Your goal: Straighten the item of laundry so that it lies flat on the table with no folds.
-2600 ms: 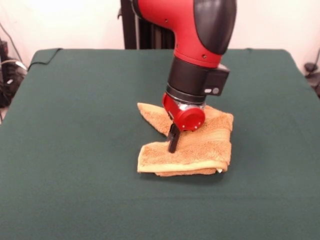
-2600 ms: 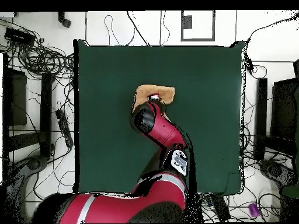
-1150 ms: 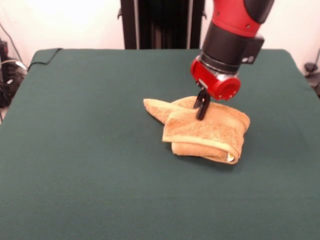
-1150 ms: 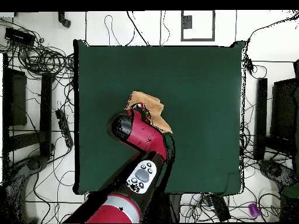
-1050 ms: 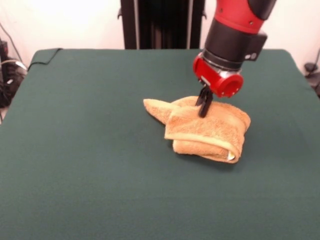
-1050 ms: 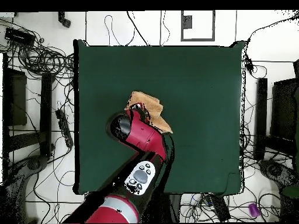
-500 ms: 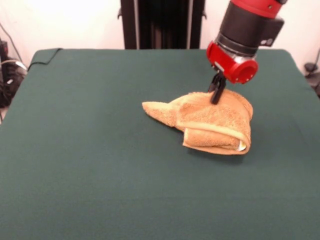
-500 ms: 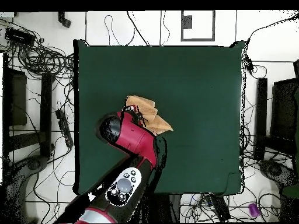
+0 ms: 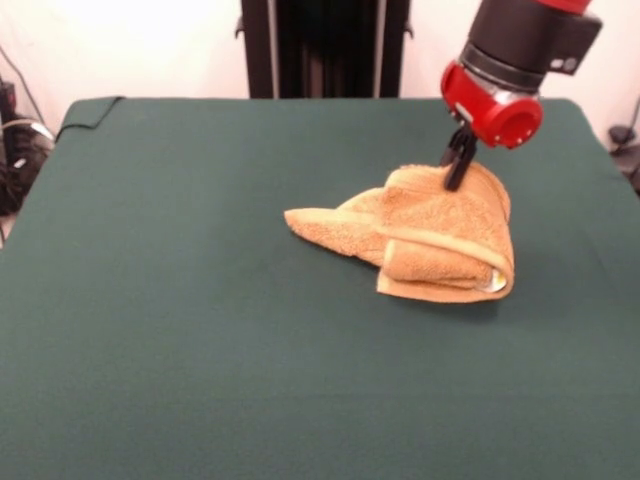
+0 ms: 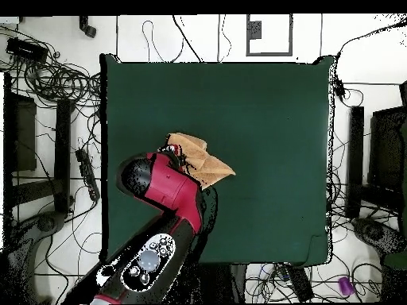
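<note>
The orange-tan towel lies bunched and folded over on itself on the dark green table, right of centre in the front view. A rolled fold with a pale border band runs along its near right side, and a pointed corner sticks out to the left. My gripper is shut on the towel's far upper edge and holds that edge slightly raised. In the overhead view the towel shows left of the table's middle, partly covered by my red arm; the gripper is hidden there.
A dark pedestal column stands behind the table's far edge. A turned-up corner of the green cloth shows at the far left. Cables and stands surround the table in the overhead view.
My gripper has moved right and up in the front view, dragging the towel's pinched edge with it. The bundle has shifted right and its left corner has stretched out.
</note>
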